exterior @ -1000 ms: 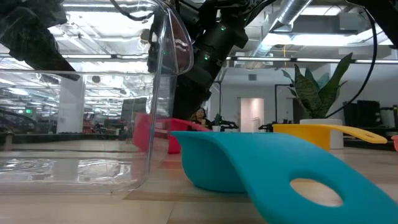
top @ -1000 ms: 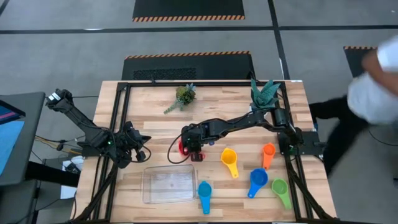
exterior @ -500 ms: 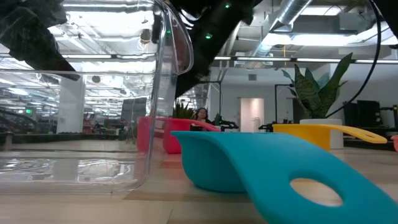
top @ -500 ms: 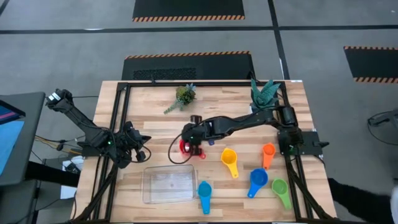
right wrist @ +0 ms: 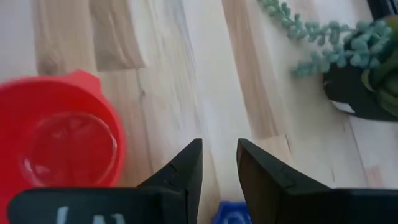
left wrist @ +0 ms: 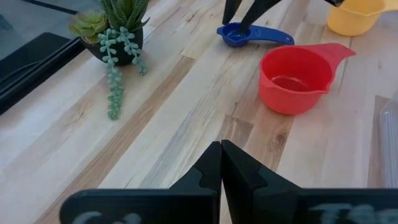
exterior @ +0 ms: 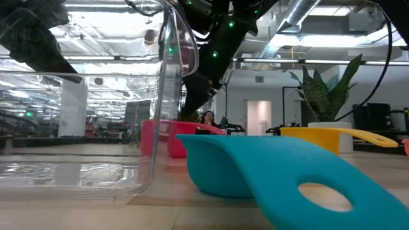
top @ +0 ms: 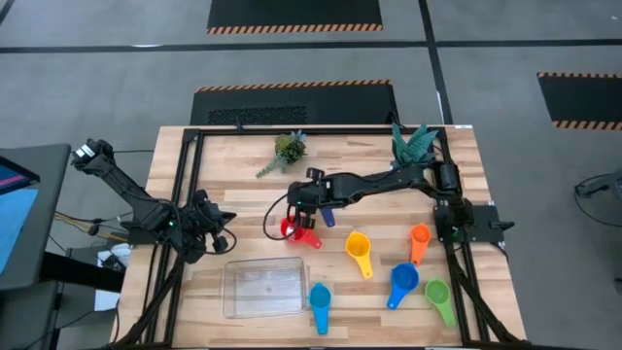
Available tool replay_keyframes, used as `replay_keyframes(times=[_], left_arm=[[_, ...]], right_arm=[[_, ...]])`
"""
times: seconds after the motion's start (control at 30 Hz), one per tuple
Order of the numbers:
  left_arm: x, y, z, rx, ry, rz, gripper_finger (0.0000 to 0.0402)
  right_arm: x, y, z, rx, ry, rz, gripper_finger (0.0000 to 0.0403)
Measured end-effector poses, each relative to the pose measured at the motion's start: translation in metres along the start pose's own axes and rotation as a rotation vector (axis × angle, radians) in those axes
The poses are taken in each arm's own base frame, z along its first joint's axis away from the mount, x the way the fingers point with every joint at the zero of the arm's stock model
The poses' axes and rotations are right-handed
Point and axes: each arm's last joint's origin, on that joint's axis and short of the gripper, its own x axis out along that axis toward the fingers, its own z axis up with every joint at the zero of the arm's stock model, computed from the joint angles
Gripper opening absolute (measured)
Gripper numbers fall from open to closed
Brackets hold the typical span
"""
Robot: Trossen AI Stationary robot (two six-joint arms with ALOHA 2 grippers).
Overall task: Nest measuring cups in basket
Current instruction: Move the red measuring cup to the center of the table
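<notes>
While its fingers stand slightly apart, the right claw point(top: 309, 199) hovers just beside the red cup point(top: 294, 228)

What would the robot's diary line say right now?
right gripper: open, near red cup | left gripper: shut, waiting | basket: no cups inside

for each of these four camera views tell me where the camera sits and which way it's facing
High view: overhead, facing straight down; both arms, clear basket.
Low view: tabletop level, facing across; basket wall, light blue cup, arm overhead.
Left wrist view: on the left arm, facing the red cup; left gripper shut.
Right wrist view: on the right arm, facing down; right gripper open.
Both wrist views share the red cup.
</notes>
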Motion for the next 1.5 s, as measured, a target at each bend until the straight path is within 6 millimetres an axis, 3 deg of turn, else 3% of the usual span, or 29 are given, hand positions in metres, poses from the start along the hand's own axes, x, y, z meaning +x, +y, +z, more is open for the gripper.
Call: replay_keyframes(times=[0.53,0.9,1.0,1.5], left_arm=[[0.000,0.000,0.000,-0.009,-0.001,0.000,0.0000],[0.000,0.000,0.000,-0.017,0.003,-0.002,0.0000],[0.000,0.000,0.000,-0.018,0.003,-0.002,0.0000],[0.000,0.000,0.000,-0.017,0.003,-0.002,0.0000]], right_arm=[[-0.010,0.029,-0.005,-0.005,0.015,0.041,0.0123],[-0.003,0.016,-0.003,0.022,0.006,-0.032,0.0123],[0.011,0.020,-0.008,0.013,0.027,-0.031,0.0123],[0.012,0.025,-0.008,-0.010,0.019,-0.019,0.0123]])
